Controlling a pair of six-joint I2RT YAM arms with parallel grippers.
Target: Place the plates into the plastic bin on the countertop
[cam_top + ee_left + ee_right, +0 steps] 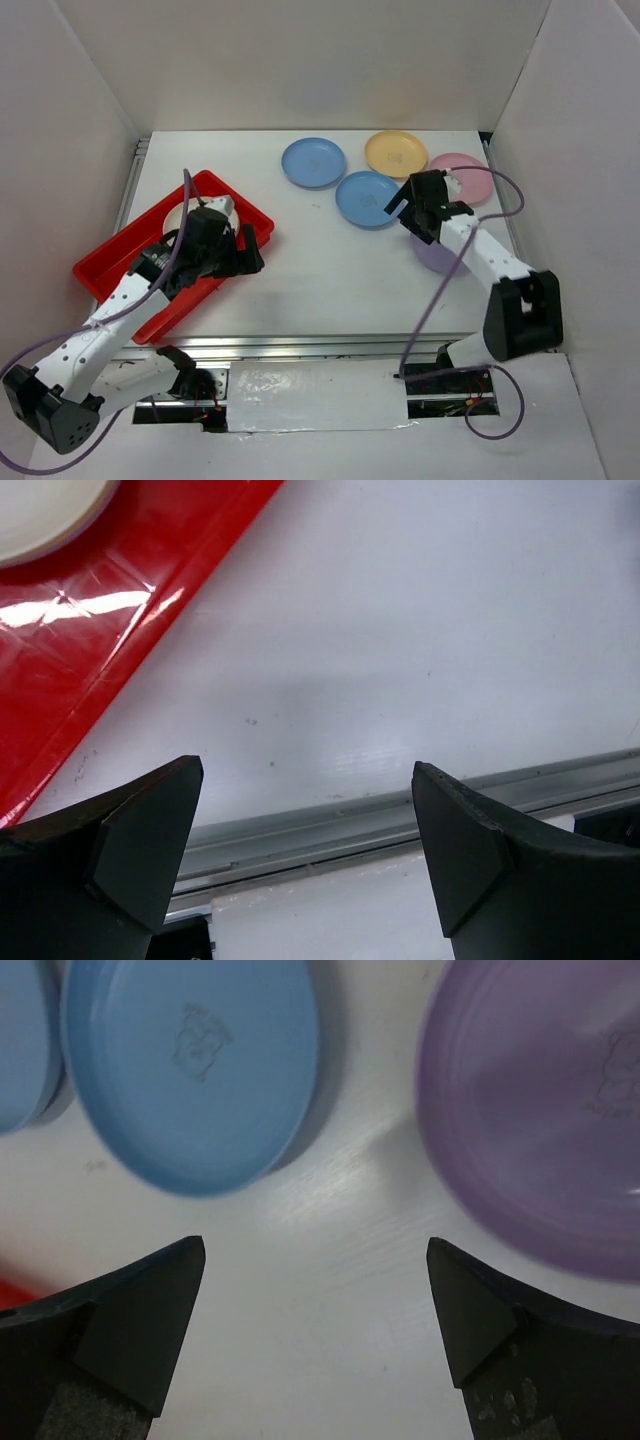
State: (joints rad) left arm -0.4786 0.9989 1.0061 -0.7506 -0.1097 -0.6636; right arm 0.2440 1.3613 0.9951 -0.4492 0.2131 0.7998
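R tool [315, 1250], L tool [305, 770] both wide open, empty. Ahead-right of R tool, purple plate [540, 1110] prob light, stiff, slick; pinch rim.

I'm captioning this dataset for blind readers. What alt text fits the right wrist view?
The right end effector hovers open and empty above the white countertop, between a round blue plastic plate at upper left and a round purple plastic plate at upper right. A second blue plate shows at the left edge.
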